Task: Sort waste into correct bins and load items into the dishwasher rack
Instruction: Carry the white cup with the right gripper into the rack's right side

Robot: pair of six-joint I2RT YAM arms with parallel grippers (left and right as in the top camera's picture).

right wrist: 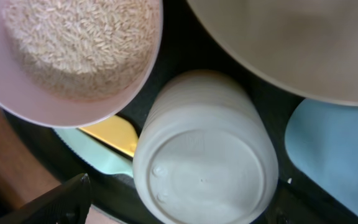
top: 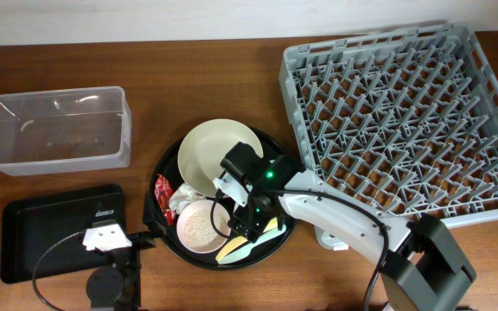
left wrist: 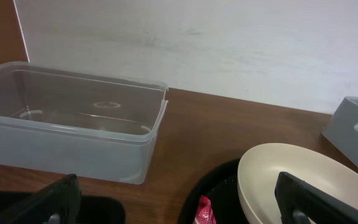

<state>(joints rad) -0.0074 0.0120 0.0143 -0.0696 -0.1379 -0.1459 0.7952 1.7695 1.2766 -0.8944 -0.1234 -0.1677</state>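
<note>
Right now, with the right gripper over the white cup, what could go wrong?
1. The pink bowl, full of rice, sits right beside the white cup; a nudge could spill it.
2. The cup is boxed in by the dish and blue cup, so the fingers may snag them.

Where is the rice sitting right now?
From overhead, the rice fills the small pink bowl at the near edge of the round black tray, just below the cream dish and right of the crumpled napkin.
</note>
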